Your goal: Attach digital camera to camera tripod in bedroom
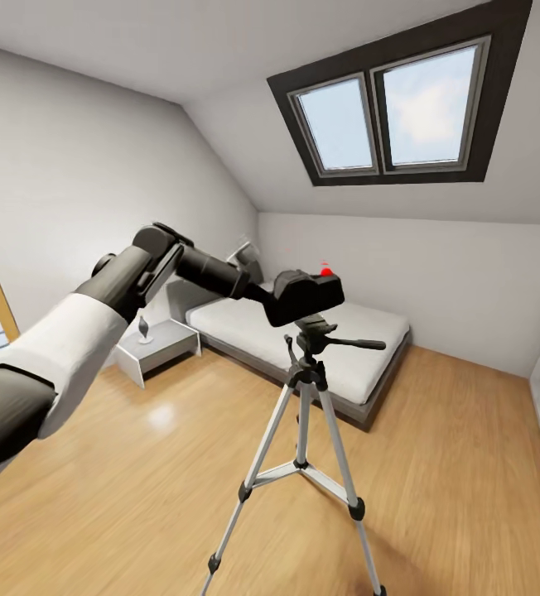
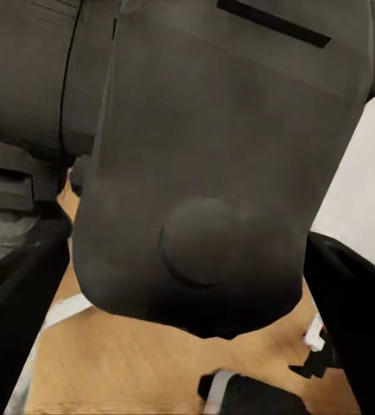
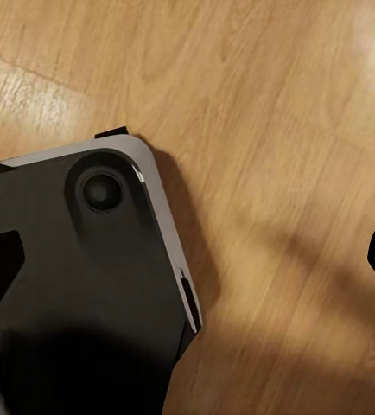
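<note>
The white-walled attic bedroom (image 1: 96,149) has one dark-framed skylight (image 1: 398,103) with two panes, one light wood floor (image 1: 469,463), one low grey bed (image 1: 361,364) and one white nightstand (image 1: 156,348). One silver three-legged camera tripod (image 1: 303,447) stands before the bed. One matte black boxy digital camera (image 1: 305,296) with a red top button sits directly over the tripod head. The left gripper (image 2: 187,294) is clamped on the camera; the left wrist view shows both fingers flanking its body. The right gripper (image 3: 187,259) has its fingertips spread over the floor and a black base corner.
</note>
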